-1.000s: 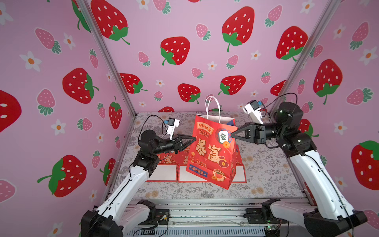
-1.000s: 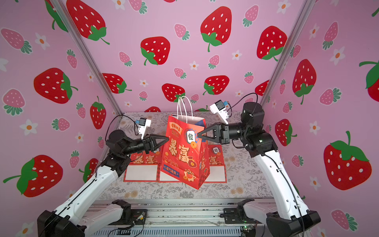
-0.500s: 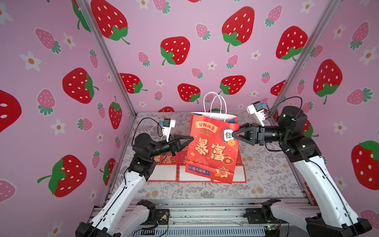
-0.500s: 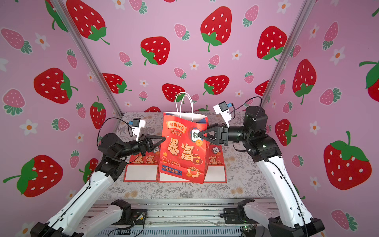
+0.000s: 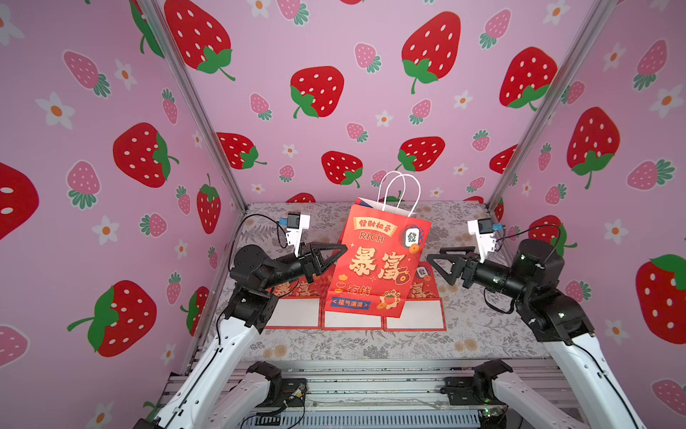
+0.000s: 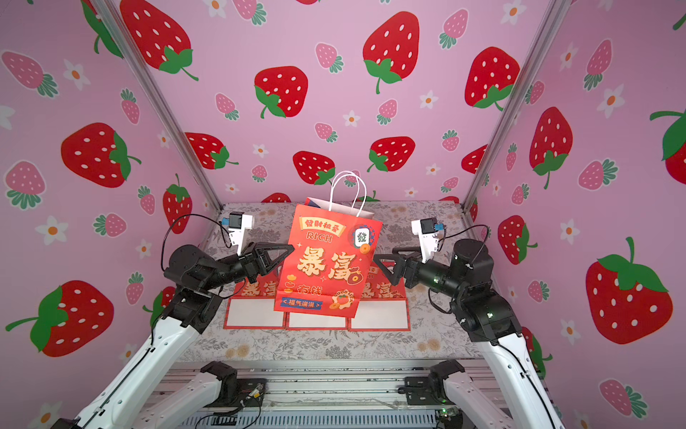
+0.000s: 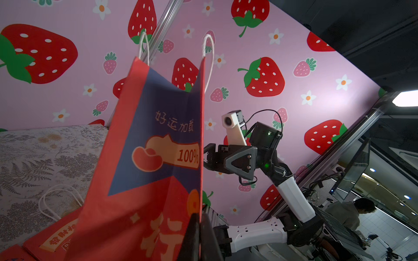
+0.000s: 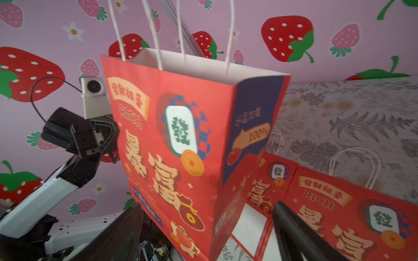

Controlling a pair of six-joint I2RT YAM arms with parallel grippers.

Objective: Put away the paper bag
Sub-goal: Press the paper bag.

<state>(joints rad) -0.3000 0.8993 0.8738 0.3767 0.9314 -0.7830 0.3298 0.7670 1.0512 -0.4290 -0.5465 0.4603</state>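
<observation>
Your paper bag (image 5: 378, 263) (image 6: 326, 263) is upright over the middle of the table. It is red with gold lettering, its mouth is open, and its top leans a little toward 1 o'clock. Its white rope handles (image 5: 399, 189) stand up at the bag's 12 o'clock. You cannot tell from either top view whether its base touches what lies under it.

At the bag's 9 o'clock, your left gripper (image 5: 343, 247) (image 6: 291, 247) has its jaws pressed together on the bag's front side edge, about a third of the way down. The left wrist view shows this clearly: the two dark fingers (image 7: 192, 235) are closed on the thin paper edge of the bag (image 7: 144, 158), beside the blue side panel.

At the bag's 3 o'clock, your right gripper (image 5: 436, 267) (image 6: 382, 269) has its jaws spread wide. It stands near the bag but apart from it, and both top views show a gap between the fingertips and the paper. In the right wrist view the bag (image 8: 181, 146) fills the frame between the two open fingers (image 8: 294, 226).

Under the bag and toward its 6 o'clock, three flattened bags (image 5: 419, 312) (image 8: 339, 214) of the same print lie side by side in a row. They lie on the grey floral tablecloth (image 5: 482, 334). Pink strawberry-print walls (image 5: 315, 93) close the table in from 9 through 12 to 3 o'clock.
</observation>
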